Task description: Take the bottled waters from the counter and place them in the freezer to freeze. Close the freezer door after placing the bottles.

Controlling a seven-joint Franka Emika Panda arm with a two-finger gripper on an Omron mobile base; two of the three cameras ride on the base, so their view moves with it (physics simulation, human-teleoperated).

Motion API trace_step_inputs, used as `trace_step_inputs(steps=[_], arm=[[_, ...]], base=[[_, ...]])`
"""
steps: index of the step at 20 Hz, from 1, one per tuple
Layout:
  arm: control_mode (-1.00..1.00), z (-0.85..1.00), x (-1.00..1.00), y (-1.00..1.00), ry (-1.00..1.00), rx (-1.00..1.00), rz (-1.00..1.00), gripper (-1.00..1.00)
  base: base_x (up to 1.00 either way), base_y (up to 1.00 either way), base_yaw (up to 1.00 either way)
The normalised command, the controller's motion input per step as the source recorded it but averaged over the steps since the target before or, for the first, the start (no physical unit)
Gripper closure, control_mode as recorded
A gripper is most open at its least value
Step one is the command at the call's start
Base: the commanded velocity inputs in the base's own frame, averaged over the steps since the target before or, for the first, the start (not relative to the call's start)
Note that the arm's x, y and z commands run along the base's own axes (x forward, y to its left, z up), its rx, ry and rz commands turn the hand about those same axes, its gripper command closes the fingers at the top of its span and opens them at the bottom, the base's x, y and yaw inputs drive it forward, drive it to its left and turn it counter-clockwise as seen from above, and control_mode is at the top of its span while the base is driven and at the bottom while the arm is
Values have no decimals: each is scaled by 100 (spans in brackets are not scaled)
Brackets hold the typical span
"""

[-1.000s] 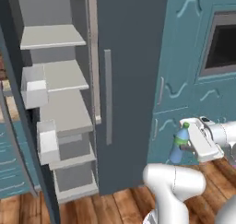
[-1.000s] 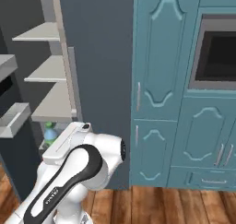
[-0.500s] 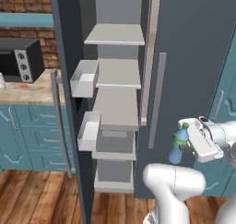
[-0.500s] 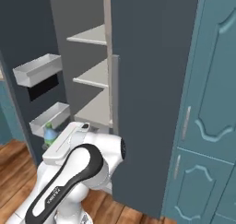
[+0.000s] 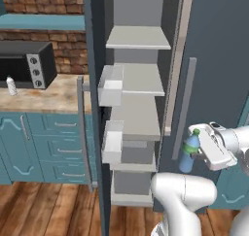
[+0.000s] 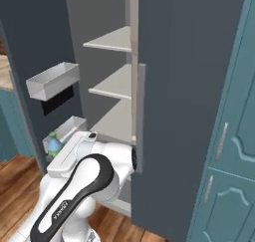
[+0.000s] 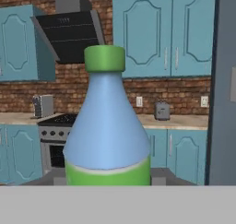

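The gripper (image 5: 197, 151) is clamped on the blue water bottle (image 5: 188, 150), which stands upright in its hold, green cap up and long axis vertical. In the hand view the same bottle (image 7: 107, 126) stands right before the camera, its green label band at the bottom.

The relation that matters next: the open freezer (image 5: 138, 109) lies to the left of the held bottle in the left base view, with the grey vertical handle (image 5: 184, 109) of the neighbouring closed door between them. The bottle hangs just outside the compartment, at about the level of the lower shelves (image 5: 137, 118), so my guess is that the arm must carry it sideways past that handle and then inward onto a shelf.

The freezer door (image 5: 95, 94) stands swung open, its edge toward the camera. From the right base view its pale bins (image 6: 54, 80) show on the inner face, and the bottle's cap (image 6: 53, 139) peeks out beside the arm.

Counting bottles: two. One blue in the gripper, and one whitish bottle (image 5: 10, 86) upright on the bench (image 5: 44, 96), well apart from the arm, beside the black toaster oven (image 5: 26, 64). There are two door bins in view, and no bottle is on the shelves that can be seen.
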Motion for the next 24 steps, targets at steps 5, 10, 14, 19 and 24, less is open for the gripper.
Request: trace_step_inputs(steps=[5, 10, 14, 19, 24], arm=[[100, 0, 0, 0, 0, 0, 0, 100], [100, 0, 0, 0, 0, 0, 0, 100], [100, 0, 0, 0, 0, 0, 0, 100], [100, 0, 0, 0, 0, 0, 0, 100], [100, 0, 0, 0, 0, 0, 0, 100]], base=[[57, 38, -5], [65, 22, -1], [46, -2, 0], [24, -34, 0], [-1, -24, 0]])
